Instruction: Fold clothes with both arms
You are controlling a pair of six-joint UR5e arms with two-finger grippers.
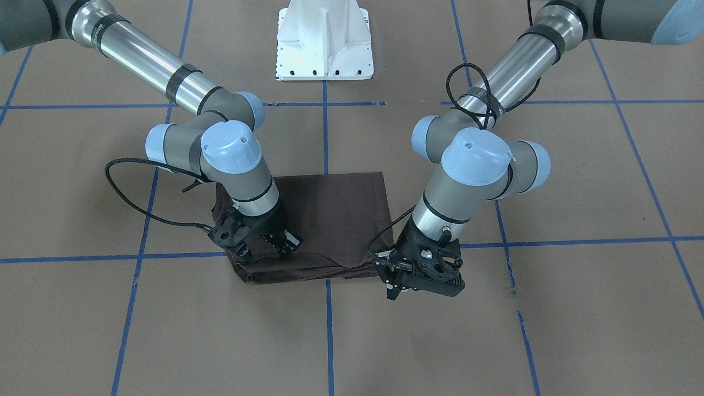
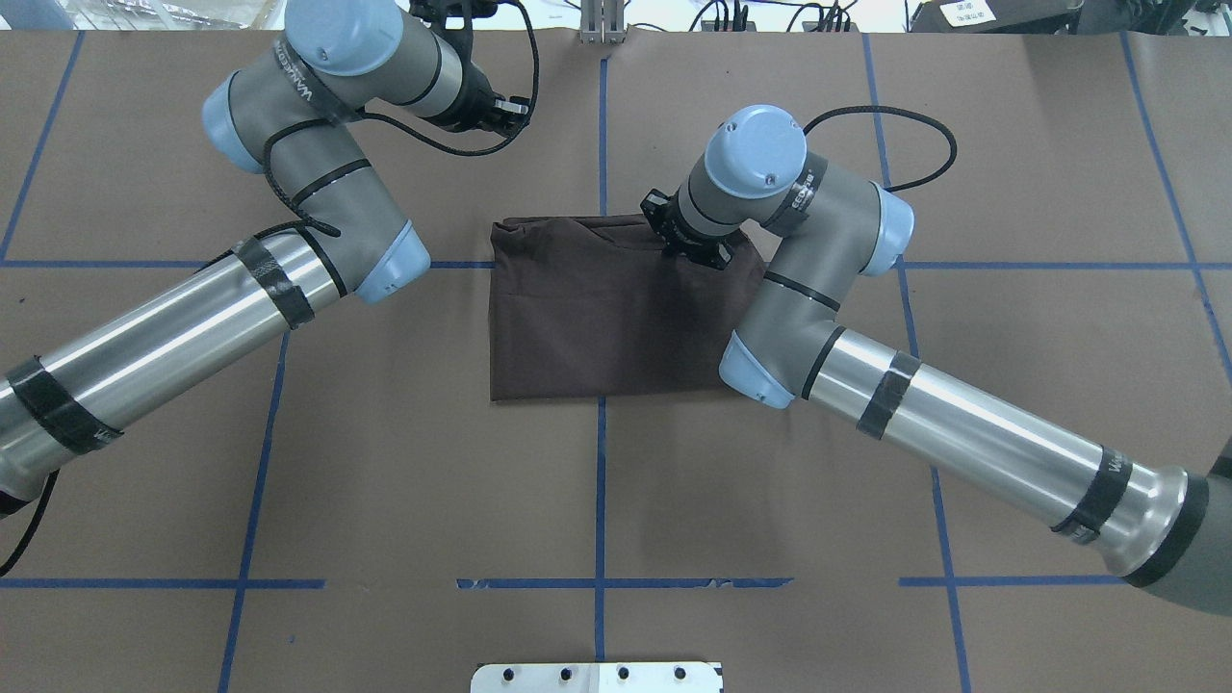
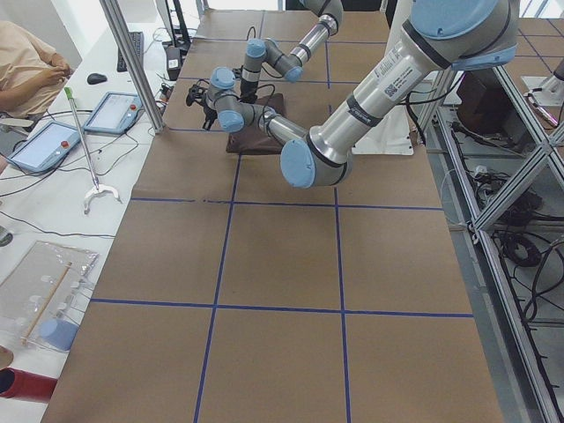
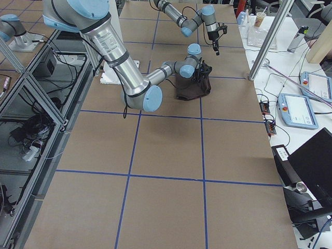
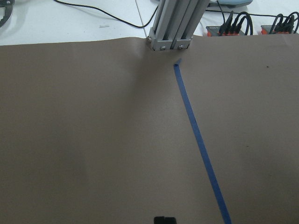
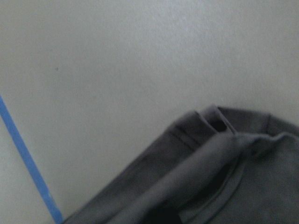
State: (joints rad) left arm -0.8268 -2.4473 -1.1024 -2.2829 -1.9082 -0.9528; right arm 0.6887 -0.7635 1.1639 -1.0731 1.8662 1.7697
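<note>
T-shirt (image 2: 597, 318) lies as neat rectangle mid-desk, task looks near done; right end effector (image 1: 267, 248) closed, at its edge; left end effector (image 1: 407, 283) alongside, cannot tell state.

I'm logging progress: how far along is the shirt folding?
Done: the T-shirt lies as a compact folded rectangle. In hand: the right claw, closed, is over its layered edge; the left claw is off the cloth. Left: perhaps one last fold or smoothing.

Right fingers (image 1: 287, 242) closed, left arm (image 1: 467, 181) raised
</note>
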